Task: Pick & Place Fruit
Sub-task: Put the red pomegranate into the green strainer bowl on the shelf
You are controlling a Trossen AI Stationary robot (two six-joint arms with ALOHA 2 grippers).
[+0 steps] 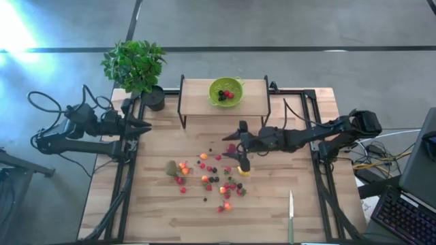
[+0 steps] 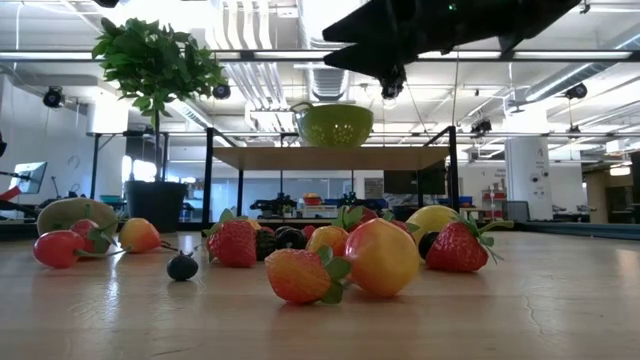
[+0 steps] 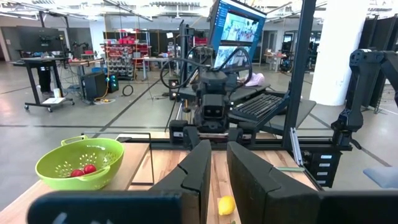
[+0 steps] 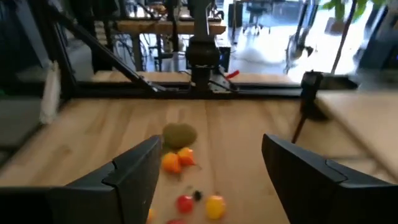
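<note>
The right claw [image 1: 243, 162] is hovering wide open and empty over the fruit [image 1: 208, 178] mid-desk. Dropping in, it's probably risking nudging neighbours and scattering them. The left claw [image 1: 146, 126] is waiting shut at the left edge.

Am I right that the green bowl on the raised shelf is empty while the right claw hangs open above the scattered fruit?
Not quite: the green bowl already holds a few berries, as the high view shows. The right claw does hang open above the scattered fruit.

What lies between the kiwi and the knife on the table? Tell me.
In the high view, the scattered small fruits lie between the kiwi and the knife; nearest the knife the table is bare wood.
</note>
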